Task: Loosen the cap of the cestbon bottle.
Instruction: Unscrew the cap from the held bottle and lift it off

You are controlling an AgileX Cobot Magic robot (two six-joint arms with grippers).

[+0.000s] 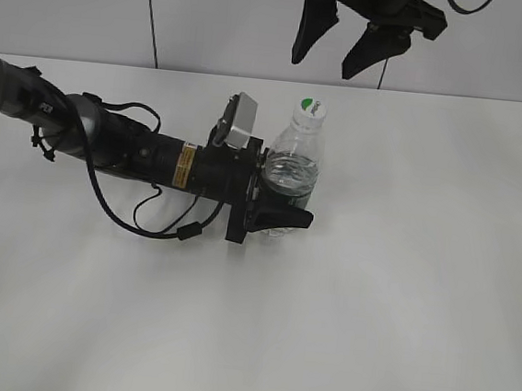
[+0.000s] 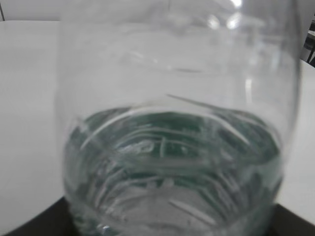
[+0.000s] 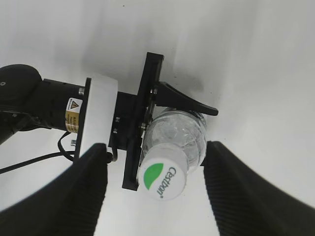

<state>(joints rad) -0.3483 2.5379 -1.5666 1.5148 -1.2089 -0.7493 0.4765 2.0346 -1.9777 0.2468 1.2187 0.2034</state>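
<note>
The cestbon bottle (image 1: 295, 166) stands upright on the white table, clear, with water in its lower body. Its white cap (image 1: 311, 108) with a green mark is on the neck. My left gripper (image 1: 284, 200) reaches in from the left and is shut on the bottle's lower body; one black finger (image 1: 291, 219) shows in front. The bottle (image 2: 177, 147) fills the left wrist view. My right gripper (image 1: 323, 66) hangs open above the cap, not touching it. From the right wrist the cap (image 3: 163, 173) lies between the two black ribbed fingers (image 3: 91, 191) of my right gripper (image 3: 156, 150).
The white table (image 1: 399, 301) stretches around the bottle, with a pale wall behind it. The left arm (image 1: 109, 139) lies low across the table's left side, its black cables (image 1: 147, 226) looping in front of it.
</note>
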